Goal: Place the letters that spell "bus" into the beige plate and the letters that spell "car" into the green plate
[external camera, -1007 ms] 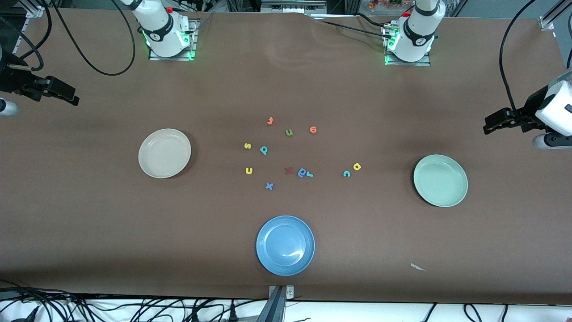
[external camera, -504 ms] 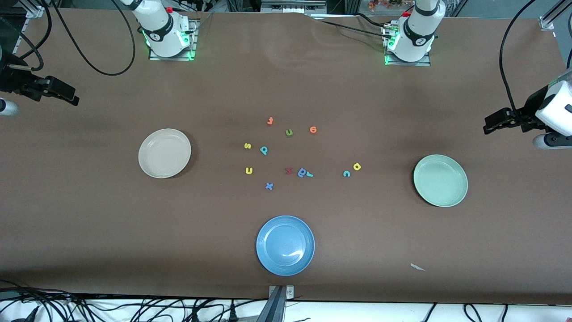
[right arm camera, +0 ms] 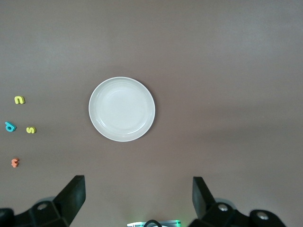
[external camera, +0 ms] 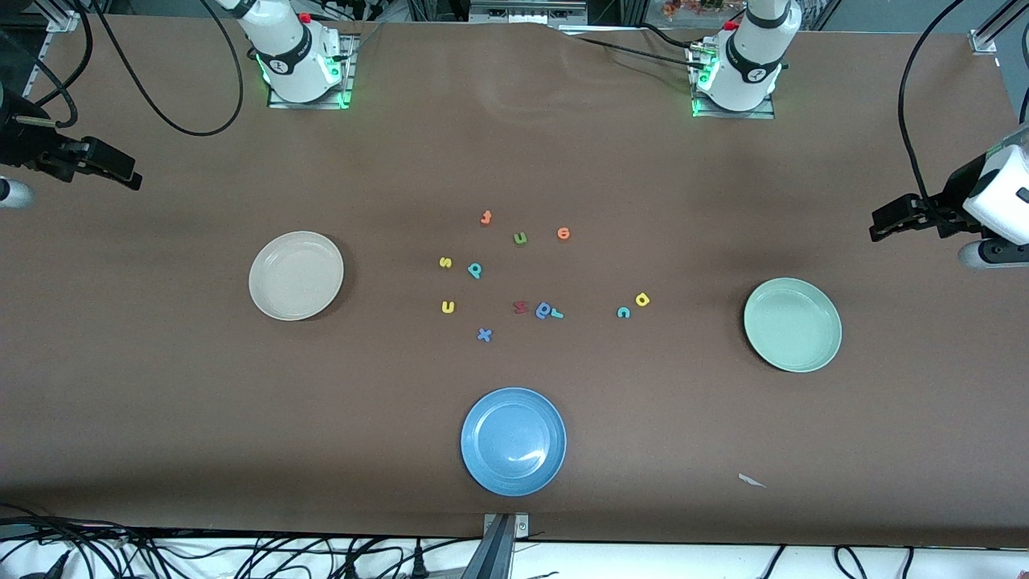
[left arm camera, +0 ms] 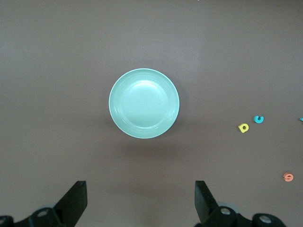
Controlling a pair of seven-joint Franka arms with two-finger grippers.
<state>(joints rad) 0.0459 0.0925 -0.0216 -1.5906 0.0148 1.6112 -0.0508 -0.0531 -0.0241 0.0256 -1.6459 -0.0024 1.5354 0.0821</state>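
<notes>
Both arms wait high at the table's two ends. The left gripper (left arm camera: 140, 203) sits at the right edge of the front view, over bare brown tabletop near the left arm's end. Its two black fingers (left arm camera: 75, 201) stand wide apart with nothing between them. The right gripper (right arm camera: 137, 201) sits at the left edge of the front view, over the right arm's end, its fingers (right arm camera: 73, 196) equally spread and empty.

The round, shallow cream-beige plate (external camera: 296, 276) lies left of centre in the front view, empty. The round, pale mint-green plate (external camera: 793, 325) lies toward the right, also empty. A round blue plate (external camera: 513, 441) sits at lower centre, nearest the front camera.

The small foam letters lie loose on the tabletop in the middle of the frame, none in any plate. The yellow "s" (external camera: 445, 262) lies beside the teal round-bowled "b" (external camera: 474, 271). The yellow "u" (external camera: 448, 306) lies lower in the frame, below the "s". The teal "c" (external camera: 623, 313) and yellow round-bowled "a" (external camera: 641, 300) lie close together, toward the green plate. The teal "r" (external camera: 556, 314) touches a blue round-bowled letter (external camera: 544, 310), with a dark red letter (external camera: 520, 306) just beside them.

Higher in the frame lie an orange "t" (external camera: 485, 217), a green "u" (external camera: 520, 238) and a round orange letter (external camera: 563, 233). A blue "x" (external camera: 484, 334) lies lowest of the cluster. A small white scrap (external camera: 752, 480) lies at lower right.
</notes>
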